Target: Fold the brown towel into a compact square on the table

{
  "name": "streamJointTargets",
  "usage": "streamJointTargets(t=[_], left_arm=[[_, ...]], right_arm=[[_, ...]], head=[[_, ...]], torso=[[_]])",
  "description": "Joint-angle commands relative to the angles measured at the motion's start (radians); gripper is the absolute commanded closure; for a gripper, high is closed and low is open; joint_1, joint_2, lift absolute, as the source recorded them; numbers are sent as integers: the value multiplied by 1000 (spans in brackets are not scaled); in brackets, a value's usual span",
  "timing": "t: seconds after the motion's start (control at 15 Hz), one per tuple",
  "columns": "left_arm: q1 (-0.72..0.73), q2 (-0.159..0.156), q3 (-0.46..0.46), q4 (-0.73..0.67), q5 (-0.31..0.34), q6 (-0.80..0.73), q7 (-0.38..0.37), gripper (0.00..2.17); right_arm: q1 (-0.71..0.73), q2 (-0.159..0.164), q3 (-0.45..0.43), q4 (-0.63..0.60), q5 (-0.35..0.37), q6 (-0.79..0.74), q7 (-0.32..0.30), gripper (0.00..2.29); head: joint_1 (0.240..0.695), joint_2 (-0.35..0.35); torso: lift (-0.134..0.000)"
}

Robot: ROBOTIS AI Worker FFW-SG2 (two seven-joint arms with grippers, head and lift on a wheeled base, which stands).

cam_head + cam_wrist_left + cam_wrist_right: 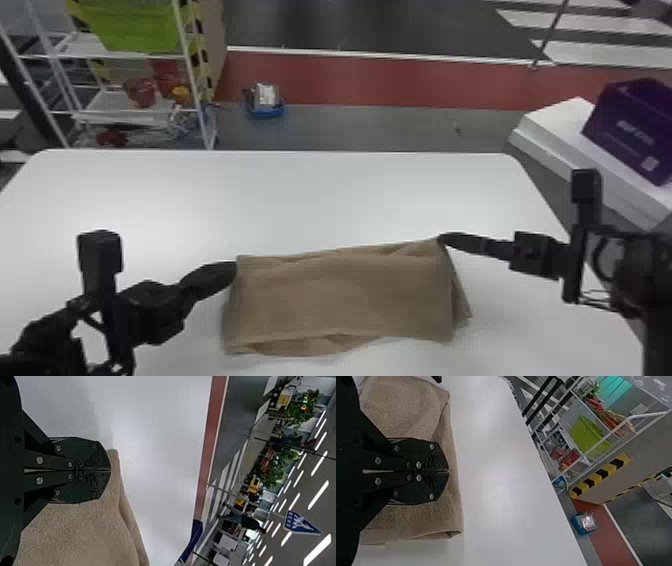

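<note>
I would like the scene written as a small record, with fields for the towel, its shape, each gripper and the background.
towel: brown towel, on the white table
shape: folded, wider than deep, not yet a compact square
edges: a lower layer sticks out at the right; the near edge is uneven
left gripper: at the far left corner, fingers together
right gripper: at the far right corner, fingers together
grip on cloth: cannot be told for certain
background: purple box, shelf rack
</note>
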Motion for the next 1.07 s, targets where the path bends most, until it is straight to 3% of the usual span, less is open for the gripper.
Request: streamJointTargets(t=[0.0,0.27,0.33,0.47,0.8,0.87,0.93,1.0], left_arm=[[15,2,29,-34,40,21,-11,2138],[18,3,82,-42,76,39,-28,2138],[18,5,88,-45,74,42,-29,2138],[20,5,99,-42,73,45,-35,2138],[32,2,94,-57,63,64,-37,2138],[34,2,94,-58,63,64,-37,2138],[34,2,92,-60,63,67,-37,2138],[35,0,91,-61,63,67,-37,2138]], right_arm=[[7,5,8,14,-6,1,0,1204],[13,11,8,-156,-22,129,-12,1204],[-7,5,-1,-167,-22,129,-47,1204],[-128,-30,-19,-3,-25,129,-55,1204],[-209,-39,34,238,49,129,-139,1187],[-206,-39,40,252,61,129,-168,903],[-197,-39,54,255,64,115,-196,340],[-185,-36,59,249,71,97,-219,6]], head=[[695,-99],[695,-64],[695,-56],[695,-53],[695,-87],[695,-89],[695,-93],[695,-98]], torso=[[-124],[-124],[-124],[-124],[-124],[-124],[-124],[-124]])
